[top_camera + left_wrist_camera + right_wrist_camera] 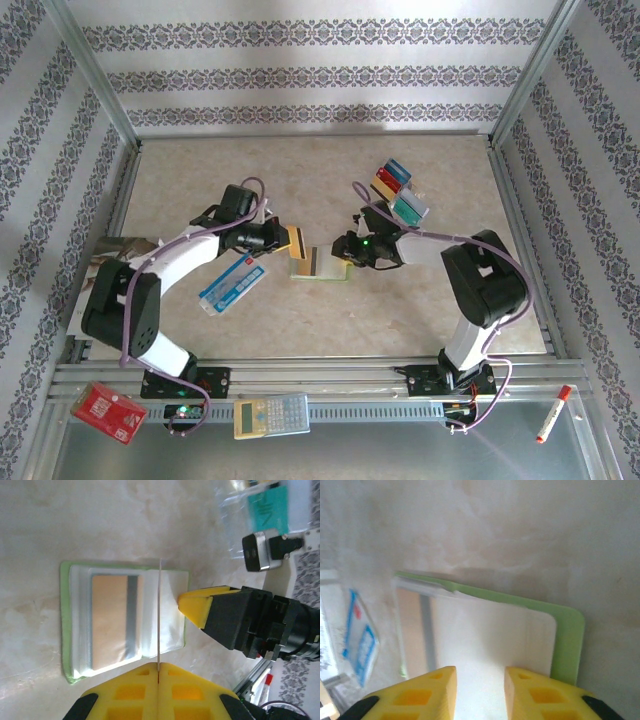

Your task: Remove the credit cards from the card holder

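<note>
Left gripper (158,667) pinches card (159,610) edge-on

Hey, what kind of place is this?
Likely a robot lab test cell: left arm and right arm bolted to a metal rail, aluminium frame posts edging patterned backdrop walls around a marble-look tabletop.

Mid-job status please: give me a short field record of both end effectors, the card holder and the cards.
card holder: lying open
tan card: inside a clear sleeve
left end effector: shut on a thin sheet, edge-on; card or sleeve flap unclear
right end effector: open, fingertips at the holder's edge
loose cards: piled apart, beyond the right end effector
</note>
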Robot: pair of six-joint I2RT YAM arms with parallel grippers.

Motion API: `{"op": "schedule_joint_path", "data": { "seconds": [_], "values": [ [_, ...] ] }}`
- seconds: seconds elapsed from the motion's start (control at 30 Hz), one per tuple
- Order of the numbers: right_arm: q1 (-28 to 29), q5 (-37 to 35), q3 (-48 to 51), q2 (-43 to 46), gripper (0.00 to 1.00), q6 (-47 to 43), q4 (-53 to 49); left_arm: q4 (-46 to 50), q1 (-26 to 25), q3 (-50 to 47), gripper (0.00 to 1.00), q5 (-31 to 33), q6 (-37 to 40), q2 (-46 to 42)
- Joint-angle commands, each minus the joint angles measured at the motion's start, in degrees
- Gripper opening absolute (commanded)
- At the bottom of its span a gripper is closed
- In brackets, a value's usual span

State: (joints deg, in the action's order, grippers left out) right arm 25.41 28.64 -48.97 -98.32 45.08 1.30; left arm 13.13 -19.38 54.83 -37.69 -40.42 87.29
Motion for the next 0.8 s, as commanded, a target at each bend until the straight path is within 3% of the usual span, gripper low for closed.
{"op": "schedule_joint_path", "data": {
  "seconds": [0.0,0.13,0.4,0.57,0.77],
  "values": [
    [-1.1,3.9,1.4,6.2,0.39,3.0,9.2,-8.0,0.5,-1.4,0.00,-1.3,-6.7,-3.0],
    [-2.6,7.9,3.6,11.0,0.51,8.7,17.3,-21.8,-0.3,-4.0,0.00,-1.2,-16.3,-4.7],
    [-5.7,15.0,6.7,12.7,0.61,25.6,38.6,-39.5,-3.7,-5.0,0.00,1.5,-27.3,-3.4],
    [-5.6,18.0,6.2,10.1,0.63,33.1,48.7,-43.7,-4.5,-4.9,0.00,0.1,-30.7,-2.7],
    [-4.7,19.6,4.3,9.6,0.59,33.3,49.3,-44.1,-4.7,-4.6,0.00,-0.4,-31.6,-3.3]
  ]
}}
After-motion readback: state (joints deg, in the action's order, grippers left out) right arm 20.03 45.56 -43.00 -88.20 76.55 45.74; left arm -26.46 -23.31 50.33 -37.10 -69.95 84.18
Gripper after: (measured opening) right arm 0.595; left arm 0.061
